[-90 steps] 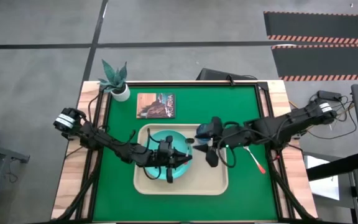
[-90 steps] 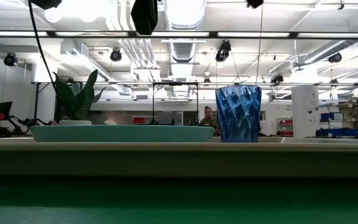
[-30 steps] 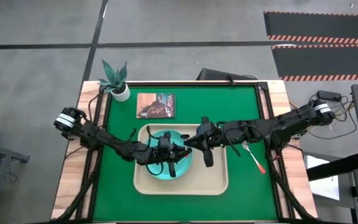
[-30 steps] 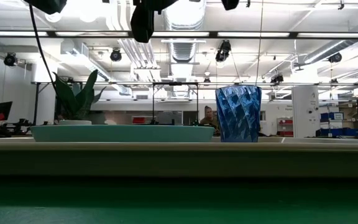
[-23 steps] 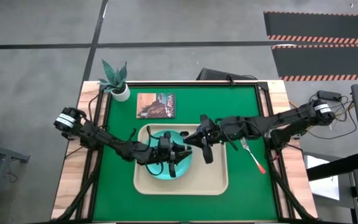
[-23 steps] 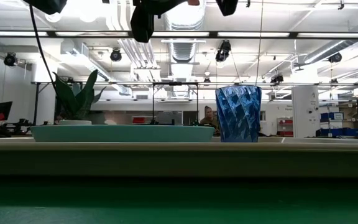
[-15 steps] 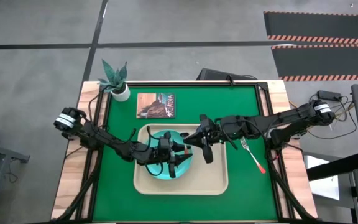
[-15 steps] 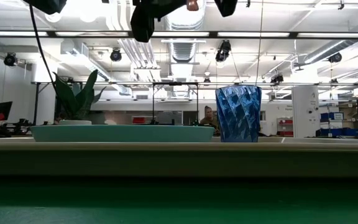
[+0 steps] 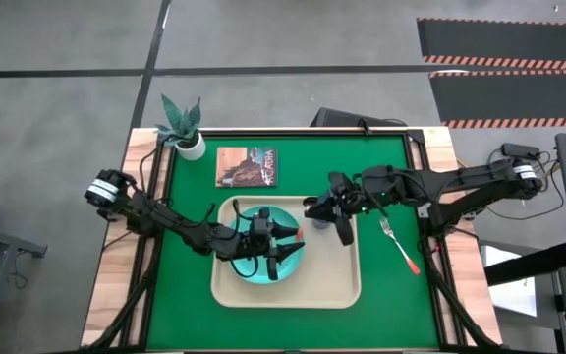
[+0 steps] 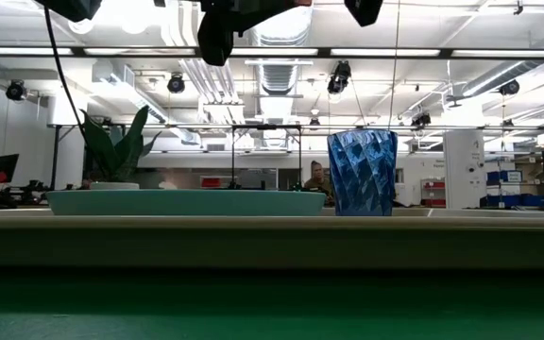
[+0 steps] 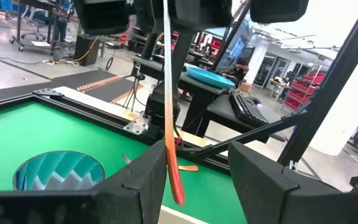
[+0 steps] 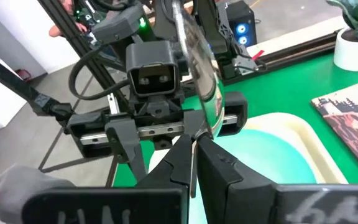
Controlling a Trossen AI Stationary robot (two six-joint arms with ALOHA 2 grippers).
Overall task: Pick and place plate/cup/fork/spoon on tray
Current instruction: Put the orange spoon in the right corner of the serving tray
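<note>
Left gripper (image 9: 293, 237) stood partly open over the plate (image 9: 254, 273) on the tray (image 9: 337, 290), the spoon (image 11: 169, 137) between its fingers but pinched by the closed right gripper (image 9: 311, 209) just beyond; best to draw the spoon clear slowly, avoiding the cup (image 10: 362, 173).

The plate (image 9: 266, 244) sits left on the tray (image 9: 334, 287) — cup (image 9: 318, 207) behind-right; fork (image 9: 398, 245) on the desk (image 9: 391, 295), right.

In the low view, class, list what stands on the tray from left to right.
Plate → cup, both standing on the tray.
</note>
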